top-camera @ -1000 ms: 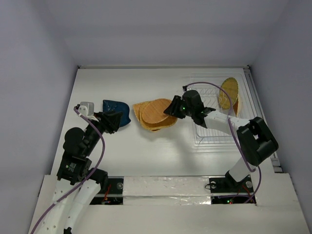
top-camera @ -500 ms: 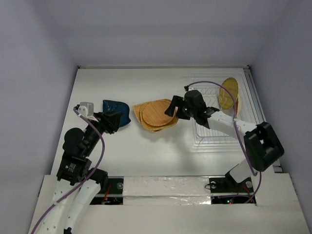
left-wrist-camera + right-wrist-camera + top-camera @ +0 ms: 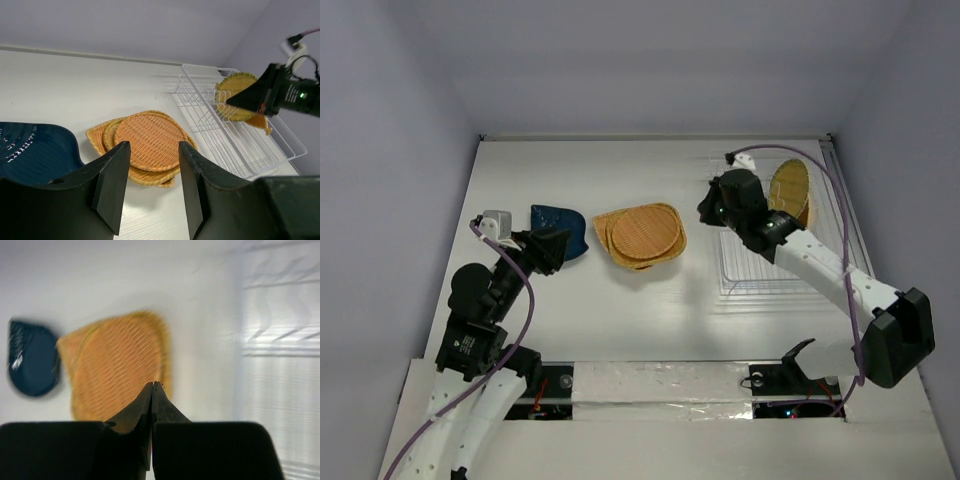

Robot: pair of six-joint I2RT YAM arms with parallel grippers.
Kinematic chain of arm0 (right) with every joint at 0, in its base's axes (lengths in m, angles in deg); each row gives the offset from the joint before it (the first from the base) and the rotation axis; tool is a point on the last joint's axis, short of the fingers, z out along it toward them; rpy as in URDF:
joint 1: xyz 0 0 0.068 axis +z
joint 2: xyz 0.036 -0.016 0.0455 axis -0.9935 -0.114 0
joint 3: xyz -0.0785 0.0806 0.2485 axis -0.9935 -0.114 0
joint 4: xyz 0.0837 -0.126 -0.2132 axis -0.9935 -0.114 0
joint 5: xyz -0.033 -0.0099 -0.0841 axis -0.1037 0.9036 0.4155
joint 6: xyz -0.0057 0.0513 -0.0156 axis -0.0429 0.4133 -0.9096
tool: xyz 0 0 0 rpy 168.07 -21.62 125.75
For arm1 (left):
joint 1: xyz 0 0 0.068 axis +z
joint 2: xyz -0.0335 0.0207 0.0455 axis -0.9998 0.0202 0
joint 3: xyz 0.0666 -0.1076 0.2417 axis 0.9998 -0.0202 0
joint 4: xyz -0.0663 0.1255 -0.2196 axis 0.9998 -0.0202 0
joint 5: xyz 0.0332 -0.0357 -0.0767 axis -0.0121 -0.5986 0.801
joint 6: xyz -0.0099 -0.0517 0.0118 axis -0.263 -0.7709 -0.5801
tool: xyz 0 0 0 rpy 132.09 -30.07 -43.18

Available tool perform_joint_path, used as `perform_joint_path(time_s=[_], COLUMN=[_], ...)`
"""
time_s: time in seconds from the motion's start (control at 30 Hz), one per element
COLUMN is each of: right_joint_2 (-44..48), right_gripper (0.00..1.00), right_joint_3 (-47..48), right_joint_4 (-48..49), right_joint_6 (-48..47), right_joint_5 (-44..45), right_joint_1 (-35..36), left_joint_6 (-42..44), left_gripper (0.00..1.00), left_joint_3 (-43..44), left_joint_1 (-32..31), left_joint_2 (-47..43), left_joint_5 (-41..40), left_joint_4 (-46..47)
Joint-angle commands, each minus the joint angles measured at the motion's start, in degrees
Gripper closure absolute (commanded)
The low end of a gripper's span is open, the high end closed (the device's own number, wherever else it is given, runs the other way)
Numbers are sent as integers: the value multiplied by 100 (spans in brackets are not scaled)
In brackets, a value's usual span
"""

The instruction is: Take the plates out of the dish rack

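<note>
A dark blue plate (image 3: 560,225) lies on the table at the left, also in the left wrist view (image 3: 30,150) and the right wrist view (image 3: 32,360). Orange-yellow woven plates (image 3: 642,235) lie stacked mid-table (image 3: 150,142) (image 3: 117,370). A round orange-yellow plate (image 3: 788,188) stands upright in the white wire dish rack (image 3: 770,265) (image 3: 245,142); an orange edge shows behind it. My right gripper (image 3: 706,208) (image 3: 152,386) is shut and empty, in the air at the rack's left edge. My left gripper (image 3: 552,248) (image 3: 152,150) is open and empty beside the blue plate.
The rack (image 3: 280,365) sits against the right wall. White walls close the table at the back and on both sides. The right arm's cable (image 3: 840,215) loops over the rack.
My right gripper has drawn back from the right edge of the orange stack toward the rack, leaving the top plate on the stack. The left arm has not moved.
</note>
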Motion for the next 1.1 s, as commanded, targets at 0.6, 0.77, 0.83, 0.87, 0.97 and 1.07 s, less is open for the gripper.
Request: perform_joint_path(time_s=[0.6,0.77,0.83,0.87,0.97,1.07], right_joint_2=[-866,-1052,-1218,-1263,-1421,-1527], right_gripper=[34,44,50,53,60,61], right_joint_3=[923,889,985,1029,1108,1117], right_joint_4=[-202,139,149,149,167,132], right_joint_6=[-1222,-1292,-1345,-1354,-1406,-1424], right_joint_5=[2646,2849,2857,2849,2699,2682], right_joint_1=[-3105,-3106,-3106,-3106,-3106,-3106], left_joint_6=[23,23,32,24,24,23], left_gripper=[60,59,60,59,59,59], left_joint_3=[72,72,72,72,72,72], left_joint_1=[-347,-399,-399,-399,-399,-399], left_joint_2=[42,112,121,112,95,103], left_joint_5=[-40,-23,-23,-31,-49,-58], left_joint_4=[189,206,206,206,198,198])
